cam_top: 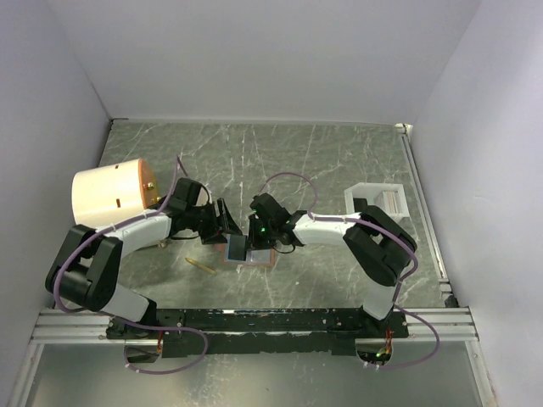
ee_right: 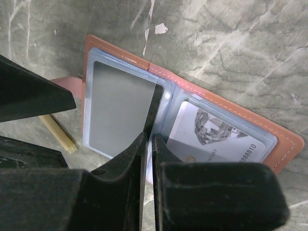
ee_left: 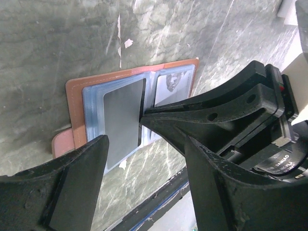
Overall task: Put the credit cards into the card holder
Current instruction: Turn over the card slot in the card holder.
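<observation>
The tan card holder (ee_right: 216, 103) (ee_left: 77, 96) (cam_top: 265, 259) lies open on the table, showing blue plastic sleeves. A grey credit card (ee_right: 120, 108) (ee_left: 122, 120) sits at the left sleeve. A white credit card (ee_right: 216, 132) printed with a diamond fills the right sleeve. My right gripper (ee_right: 150, 137) (cam_top: 254, 236) has its jaws almost together, pinching the grey card's edge beside the fold. My left gripper (ee_left: 147, 144) (cam_top: 227, 222) hangs open over the holder's far-left side, with nothing between its fingers.
A big cream cylinder (cam_top: 106, 197) stands at the left. A white open tray (cam_top: 377, 202) sits at the right. A small yellow stick (cam_top: 201, 265) (ee_right: 57, 132) lies just left of the holder, near its snap tab (ee_left: 62, 144).
</observation>
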